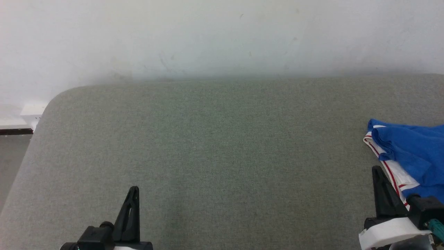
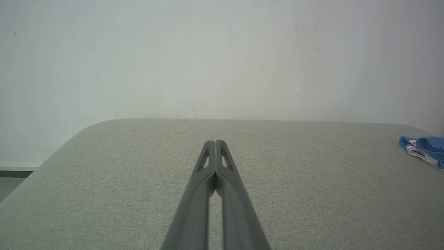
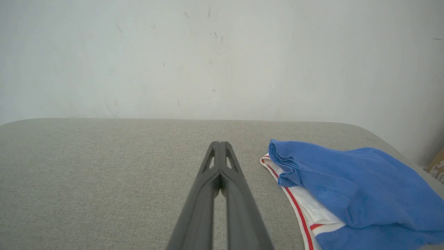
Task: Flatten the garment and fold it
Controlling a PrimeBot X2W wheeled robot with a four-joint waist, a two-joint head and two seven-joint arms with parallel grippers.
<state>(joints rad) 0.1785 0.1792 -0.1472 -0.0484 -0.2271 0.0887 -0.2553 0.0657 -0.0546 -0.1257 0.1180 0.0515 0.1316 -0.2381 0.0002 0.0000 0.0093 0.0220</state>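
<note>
Left gripper (image 1: 133,199), pinched closed and empty, hovers low over the table (image 1: 222,139), well apart from the shirt (image 1: 416,149). A lone right-side tug could bunch it more or drag it off the edge. Right gripper (image 1: 381,187), also closed on nothing, points forward just beside the crumpled shirt at the table's right.

Left hand (image 1: 134,190): two long dark tapered fingers, slotted near the tips, black base.
Right hand (image 1: 377,170): white wrist collar (image 1: 388,232), teal fitting (image 1: 436,228) at five o'clock.
</note>
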